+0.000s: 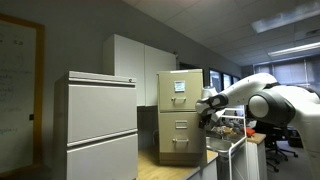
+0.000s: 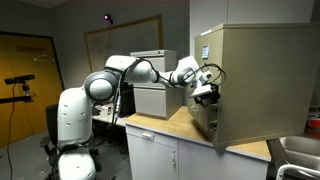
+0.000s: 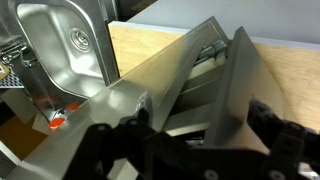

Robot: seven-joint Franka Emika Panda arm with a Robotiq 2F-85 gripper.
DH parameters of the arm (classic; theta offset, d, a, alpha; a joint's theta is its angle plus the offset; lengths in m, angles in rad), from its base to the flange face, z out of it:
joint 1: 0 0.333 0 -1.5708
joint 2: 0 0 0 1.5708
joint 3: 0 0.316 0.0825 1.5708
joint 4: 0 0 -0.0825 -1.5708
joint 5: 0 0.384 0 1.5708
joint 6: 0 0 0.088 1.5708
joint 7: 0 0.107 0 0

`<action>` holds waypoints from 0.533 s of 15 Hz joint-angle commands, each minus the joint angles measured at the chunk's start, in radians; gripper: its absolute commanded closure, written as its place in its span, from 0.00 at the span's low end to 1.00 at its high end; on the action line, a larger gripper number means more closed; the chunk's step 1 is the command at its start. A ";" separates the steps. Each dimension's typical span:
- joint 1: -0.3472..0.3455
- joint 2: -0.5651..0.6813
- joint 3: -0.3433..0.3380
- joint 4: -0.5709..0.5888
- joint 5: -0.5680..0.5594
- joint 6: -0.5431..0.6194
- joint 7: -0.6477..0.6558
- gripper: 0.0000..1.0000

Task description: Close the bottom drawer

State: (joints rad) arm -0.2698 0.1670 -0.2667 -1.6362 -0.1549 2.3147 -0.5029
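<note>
The tall tan filing cabinet (image 1: 180, 115) stands on a wooden counter. Its bottom drawer (image 1: 178, 148) has a plain beige front and sits under the labelled top drawer. In an exterior view the bottom drawer (image 2: 203, 122) juts a little out of the cabinet body. My gripper (image 1: 206, 108) hovers in front of the cabinet, about level with the top of the bottom drawer, and it shows in both exterior views (image 2: 206, 94). In the wrist view the gripper (image 3: 200, 125) is open and holds nothing, and tan drawer fronts (image 3: 240, 90) lie between and beyond its fingers.
A wide white cabinet (image 1: 100, 125) stands beside the tan one. A steel sink (image 3: 70, 40) is set into the counter (image 3: 150, 45) close to the cabinet. The robot base (image 2: 75, 125) stands beyond the counter's end. Desks and chairs (image 1: 270, 140) stand behind the arm.
</note>
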 commanded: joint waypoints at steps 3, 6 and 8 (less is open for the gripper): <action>0.002 -0.083 0.006 -0.151 -0.075 0.003 0.053 0.00; 0.010 -0.129 0.011 -0.228 -0.105 -0.014 0.068 0.00; 0.021 -0.171 0.026 -0.275 -0.085 -0.031 0.037 0.00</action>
State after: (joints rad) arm -0.2627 0.0893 -0.2633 -1.8189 -0.2299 2.3093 -0.4604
